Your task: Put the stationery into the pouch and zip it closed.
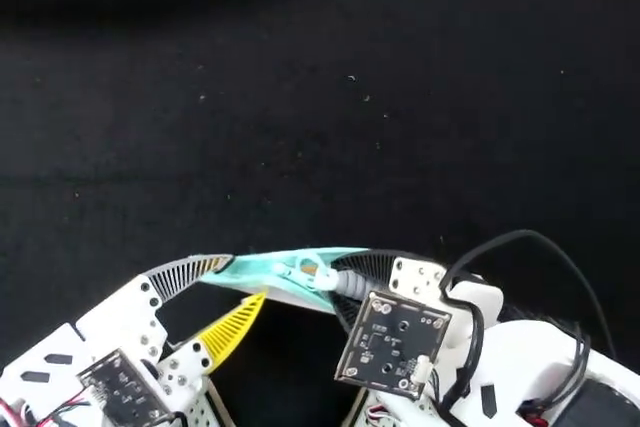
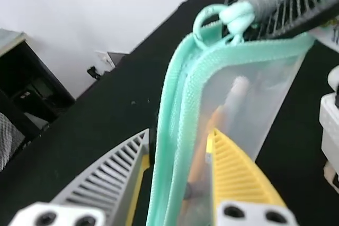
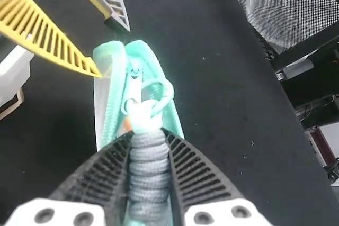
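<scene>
Pouch: mint pouch (image 1: pixel 275 275) with a clear side, standing on its edge at the near middle of the black desk (image 1: pixel 320 107), between both tools.
Left tool (image 2: pixel 179 133): grey and yellow fingers stand open at one end of the pouch.
Right tool (image 3: pixel 147 133): black fingers pinched tight on the grey zip cord (image 3: pixel 148 168) at the other end.
Stationery: an orange pencil (image 2: pixel 204 146) shows through the clear side.

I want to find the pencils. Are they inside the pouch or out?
Inside. An orange pencil shows through the clear side of the pouch, which the right gripper holds.
</scene>
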You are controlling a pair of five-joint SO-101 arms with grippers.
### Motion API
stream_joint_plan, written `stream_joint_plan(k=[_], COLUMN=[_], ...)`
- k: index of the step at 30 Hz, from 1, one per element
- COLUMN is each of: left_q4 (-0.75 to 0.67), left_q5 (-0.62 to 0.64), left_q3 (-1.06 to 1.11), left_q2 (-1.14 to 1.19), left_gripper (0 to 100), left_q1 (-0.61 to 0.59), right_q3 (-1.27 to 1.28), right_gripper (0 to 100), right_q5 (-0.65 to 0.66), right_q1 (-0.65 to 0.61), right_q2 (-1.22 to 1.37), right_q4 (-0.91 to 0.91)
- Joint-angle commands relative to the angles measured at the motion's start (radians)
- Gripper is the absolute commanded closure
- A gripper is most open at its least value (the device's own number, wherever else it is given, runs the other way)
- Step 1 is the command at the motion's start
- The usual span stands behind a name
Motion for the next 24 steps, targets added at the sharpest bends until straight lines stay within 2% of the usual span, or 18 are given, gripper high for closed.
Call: stream_joint_plan(k=[1,5,8,19,24], left_q4=[0.043,0.046,0.037,-0.061,-0.126], left_q5=[0.002,0.0,0.005,-0.003,-0.061], left_q3=[-0.081,-0.113,-0.104,0.03,0.108], left_q2=[0.0,0.006,0.008,0.009,0.009], left_gripper=[81,81,77,77,77], left_q1=[0.013,0.005,0.004,0.013,0.005], right_q3=[-0.008,-0.007,0.024,0.2,0.203], right_gripper=[98.6,98.6,98.6,98.6,98.6], right_q5=[0.018,0.012,0.011,0.018,0.02], right_q1=[0.003,-0.06,-0.109,-0.115,-0.115], right_q2=[-0.001,0.007,0.005,0.001,0.001], right_q4=[0.002,-0.003,-0.017,-0.101,-0.101])
